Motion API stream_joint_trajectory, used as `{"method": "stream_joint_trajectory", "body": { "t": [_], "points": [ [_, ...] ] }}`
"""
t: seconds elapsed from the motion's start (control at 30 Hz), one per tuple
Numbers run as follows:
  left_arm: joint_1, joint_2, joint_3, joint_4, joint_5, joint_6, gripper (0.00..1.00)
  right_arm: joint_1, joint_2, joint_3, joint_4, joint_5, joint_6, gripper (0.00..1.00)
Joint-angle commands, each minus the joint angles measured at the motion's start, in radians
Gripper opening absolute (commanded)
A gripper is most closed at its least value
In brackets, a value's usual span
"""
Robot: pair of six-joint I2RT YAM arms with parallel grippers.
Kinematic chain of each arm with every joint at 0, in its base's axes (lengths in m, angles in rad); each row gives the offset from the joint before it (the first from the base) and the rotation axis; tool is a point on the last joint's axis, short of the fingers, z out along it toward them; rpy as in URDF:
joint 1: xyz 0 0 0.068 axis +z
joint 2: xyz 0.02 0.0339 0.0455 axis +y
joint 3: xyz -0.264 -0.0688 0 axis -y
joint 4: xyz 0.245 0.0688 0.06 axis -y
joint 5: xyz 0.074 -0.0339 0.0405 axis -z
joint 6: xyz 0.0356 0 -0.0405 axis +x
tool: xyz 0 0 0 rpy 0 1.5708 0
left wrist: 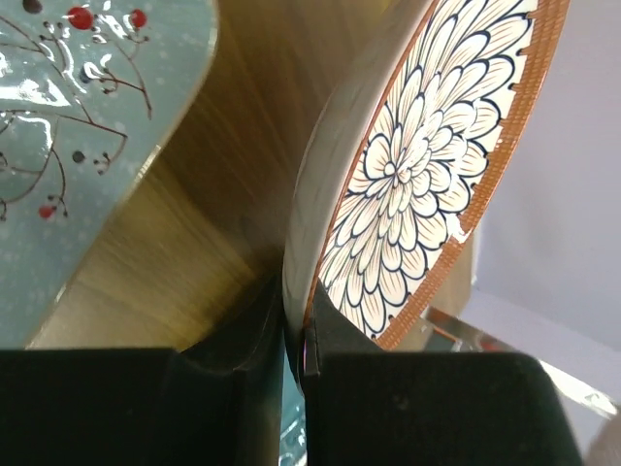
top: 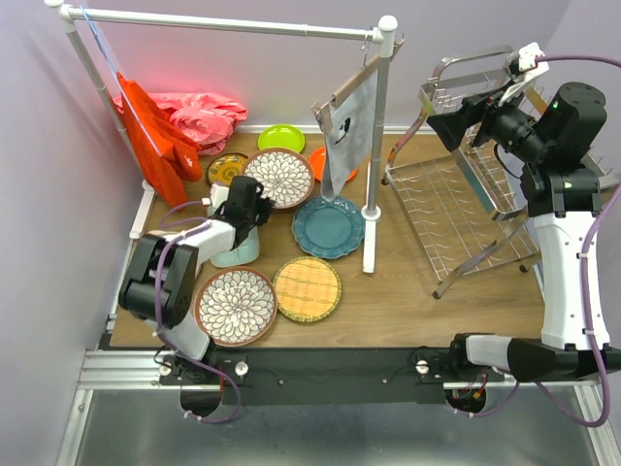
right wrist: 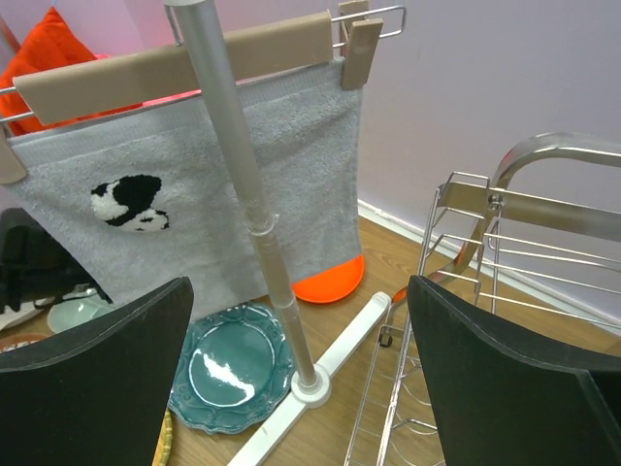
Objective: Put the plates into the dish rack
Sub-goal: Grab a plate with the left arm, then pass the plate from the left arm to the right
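table (top: pixel 408 301): is carrying the whole set-up, wood-grain top, both arms bolted at its near edge.
clothes rail (top: pixel 233 24): is standing across the back half, white pipe, with its right upright footing at mid-table.
dish rack (top: pixel 456 209): is sitting unfolded on the right side of the table, chrome wire, just right of the rail's foot.
grey towel (top: pixel 349 131): is hanging from a clip hanger on the rail.
red and pink cloths (top: pixel 184 121): are draping in the back left corner.
right gripper (right wrist: pixel 298 291): is hovering high above the rack's far end, jaws spread wide with nothing between them.
left gripper (left wrist: pixel 286 330): is clamping the rim of the floral plate, one finger on each face.
floral plate (top: pixel 281 180): is being held by its edge at left centre, tilted steeply in the wrist view.
second floral plate (top: pixel 237 306): is lying flat at front left, touching the woven yellow plate.
teal scalloped plate (top: pixel 328 228): is lying at centre, beside the rail's foot.
woven yellow plate (top: pixel 307 289): is lying in front of the teal one.
mint tray (left wrist: pixel 87 146): is lying under the left arm.
lime green plate (top: pixel 281 138): is resting at the back.
orange plate (top: pixel 317 160): is showing partly behind the towel.
yellow-brown patterned plate (top: pixel 226 168): is lying left of the held plate.
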Motion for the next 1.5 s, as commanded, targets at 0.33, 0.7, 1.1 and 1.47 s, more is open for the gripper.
{"method": "stream_joint_trajectory", "body": {
  "t": [0.33, 0.7, 1.1, 1.47],
  "points": [
    [0.056, -0.505, -0.23, 0.118, 0.242, 0.345, 0.0, -0.002, -0.028, 0.0, -0.062, -0.1, -0.061, 1.0],
    [0.102, -0.851, -0.316, -0.065, 0.53, 0.646, 0.0, -0.001, 0.004, 0.027, -0.194, -0.382, -0.118, 1.0],
    [0.102, -1.045, -0.264, -0.274, 0.722, 0.809, 0.0, -0.001, 0.004, 0.006, -0.275, -0.537, -0.119, 1.0],
    [0.087, -1.066, -0.112, -0.283, 0.831, 0.842, 0.0, 0.002, 0.05, 0.05, -0.321, -0.56, -0.073, 1.0]
  ]
}}
